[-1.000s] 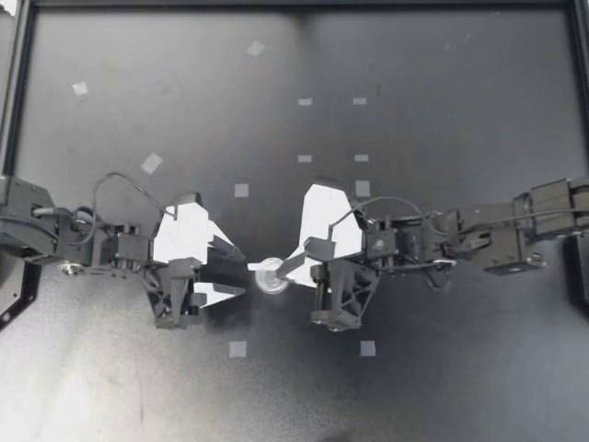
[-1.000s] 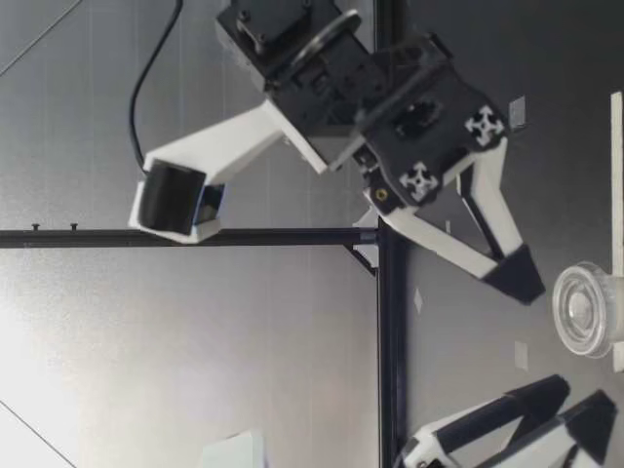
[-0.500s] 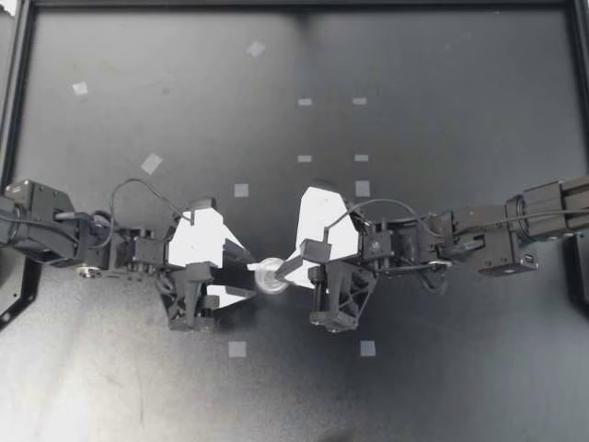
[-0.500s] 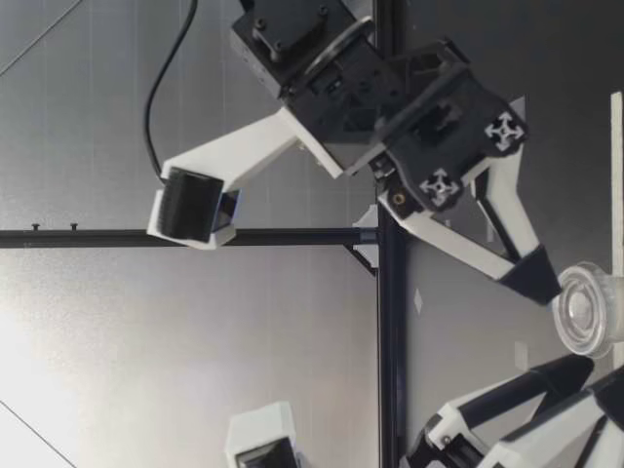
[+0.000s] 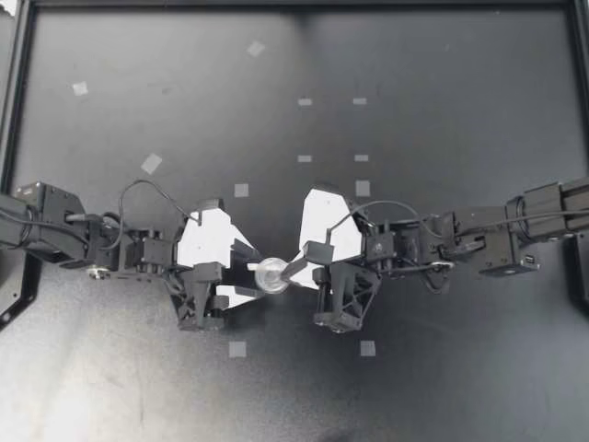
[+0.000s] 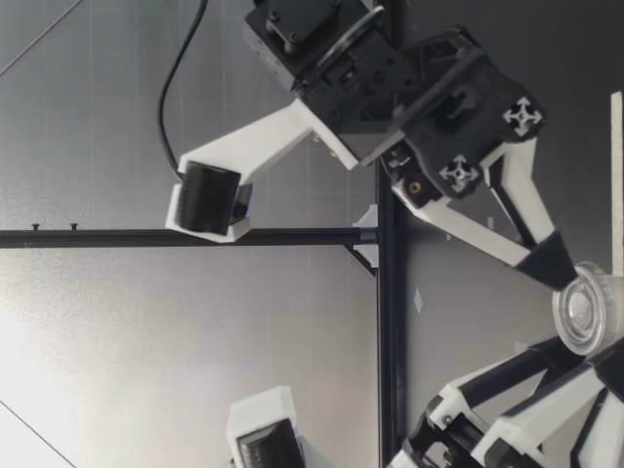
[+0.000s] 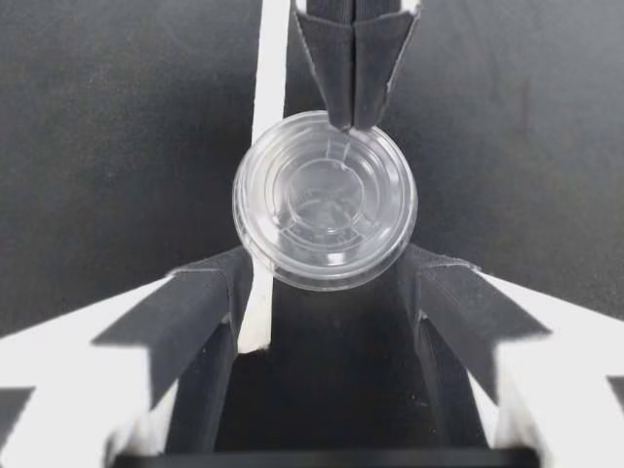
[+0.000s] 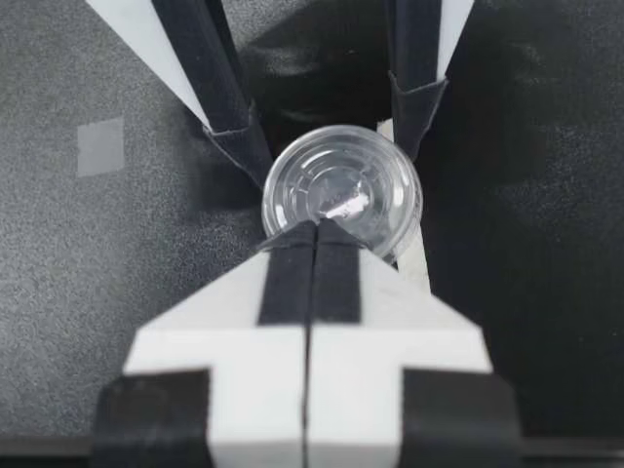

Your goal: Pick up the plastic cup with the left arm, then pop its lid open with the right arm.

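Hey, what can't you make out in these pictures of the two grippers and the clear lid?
Top view: my right gripper and my left gripper crowd the lid; its ridges are too small to see.
Right wrist view: the lid's near rim is hidden under the right gripper's shut fingers.
Low view: my left gripper is cut off by the frame edge.

Black housings on left arm (image 5: 64, 241) and right arm (image 5: 502, 241); black cables (image 5: 138, 182) looped at wrists. On left gripper (image 5: 252, 273) and right gripper (image 5: 283, 273), white triangular fingers (image 5: 210, 241) with black tips. Right gripper block bears two white cross markings (image 6: 524, 115) and one brass screw (image 6: 414, 182). White bracket carries a black cylindrical camera (image 6: 205, 198).
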### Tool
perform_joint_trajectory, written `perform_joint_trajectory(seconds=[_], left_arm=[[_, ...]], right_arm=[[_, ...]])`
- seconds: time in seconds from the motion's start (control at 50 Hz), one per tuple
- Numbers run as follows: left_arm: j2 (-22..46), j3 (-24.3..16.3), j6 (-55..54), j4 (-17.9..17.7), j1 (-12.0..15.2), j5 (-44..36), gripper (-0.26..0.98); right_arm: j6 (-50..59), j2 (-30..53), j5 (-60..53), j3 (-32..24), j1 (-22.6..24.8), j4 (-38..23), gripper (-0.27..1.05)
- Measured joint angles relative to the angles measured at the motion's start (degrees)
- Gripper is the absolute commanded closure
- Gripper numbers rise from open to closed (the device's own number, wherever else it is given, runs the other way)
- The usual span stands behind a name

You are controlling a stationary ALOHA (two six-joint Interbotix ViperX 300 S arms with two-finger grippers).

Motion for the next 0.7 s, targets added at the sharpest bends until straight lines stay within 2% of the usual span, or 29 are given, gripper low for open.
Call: perform_joint_trajectory(seconds=[0.7], left_arm=[[0.97, -1.76, -0.44, 0.0, -0.18, 0.53, 0.12]], right_arm=[[0.09, 1.67, 1.49, 0.09, 0.0, 0.0, 0.85]])
